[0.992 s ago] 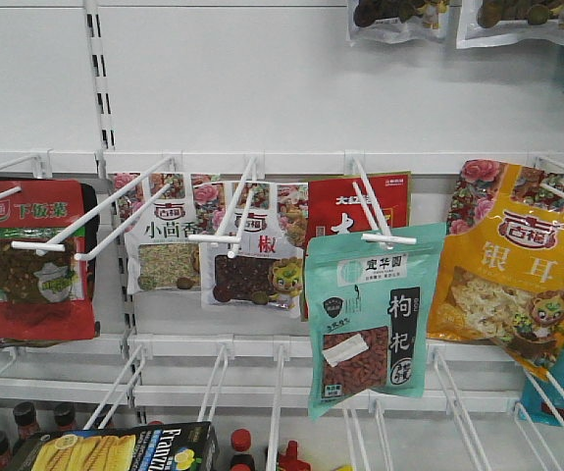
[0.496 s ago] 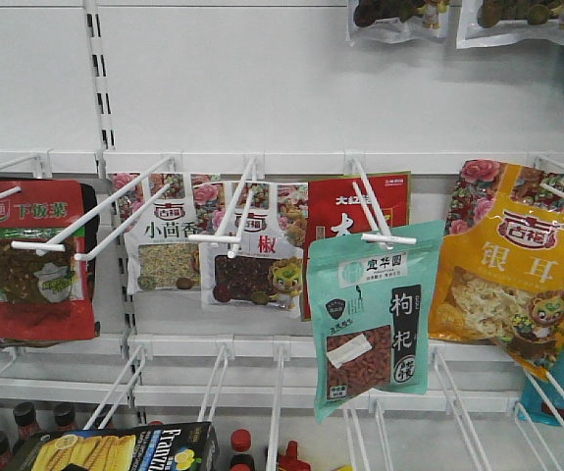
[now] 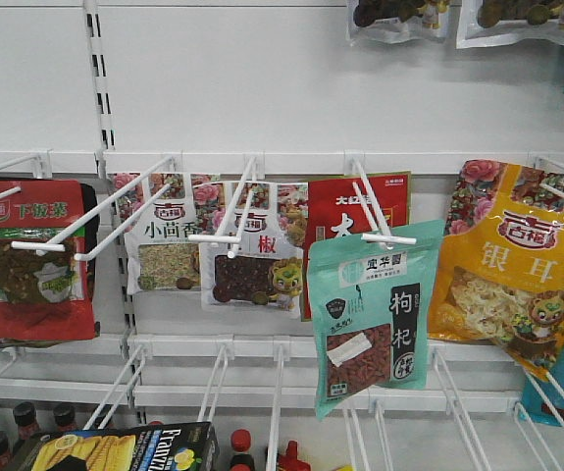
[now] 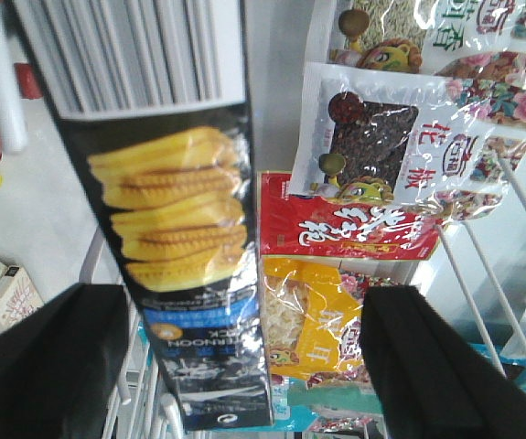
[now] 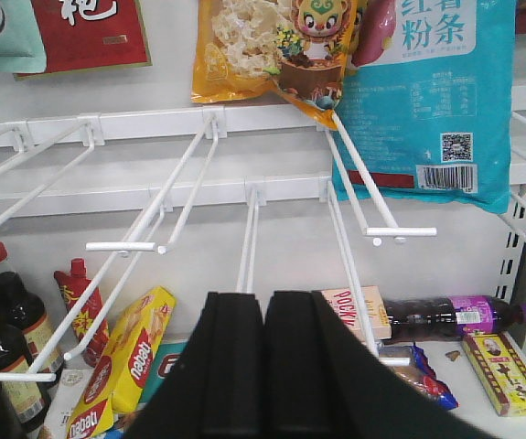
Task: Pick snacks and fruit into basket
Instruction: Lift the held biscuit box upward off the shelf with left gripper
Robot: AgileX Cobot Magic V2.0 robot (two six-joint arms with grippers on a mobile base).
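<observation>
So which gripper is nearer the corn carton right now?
Left. The left gripper straddles the corn carton, with an open finger on either side. The right gripper is shut and faces hooks; no corn carton shows in its view.

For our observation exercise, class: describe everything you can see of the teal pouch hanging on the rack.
The teal pouch is glossy plastic, hanging slightly tilted from a white peg hook. It bears a black vertical strip of characters and a window of red berries crossed by a white sticker. It overlaps the red pouch behind.
</observation>
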